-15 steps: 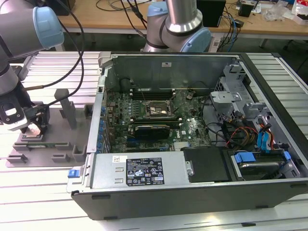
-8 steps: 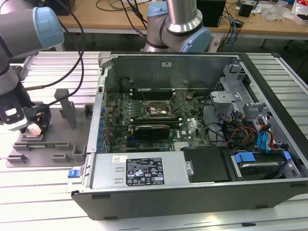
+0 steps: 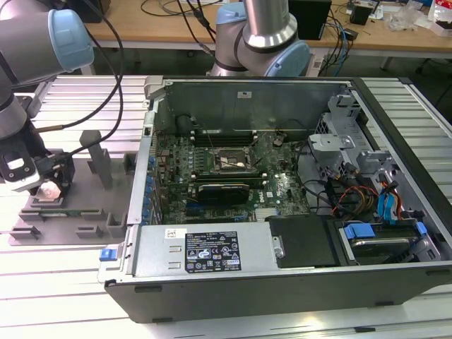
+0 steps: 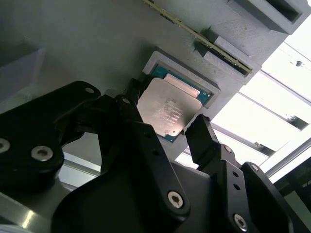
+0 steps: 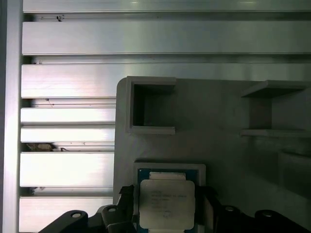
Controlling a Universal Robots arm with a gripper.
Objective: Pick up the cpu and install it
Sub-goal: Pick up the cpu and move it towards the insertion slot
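over the grey tray (image 5: 228,155), beside its upright blocks (image 3: 95,152), the gripper (image 4: 164,113) has the cpu (image 4: 170,110) between its open jaws.

A slatted metal table (image 3: 63,282) gleams under bright light. Behind it stands a long wooden desk (image 3: 141,30) strewn with dark cables (image 3: 189,21).

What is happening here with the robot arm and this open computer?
One robot arm is working at the grey tray beside the open computer case. Its gripper is down right at the cpu, which lies in a square pocket of the tray. The cpu is not yet in the case, so the installing is not done.
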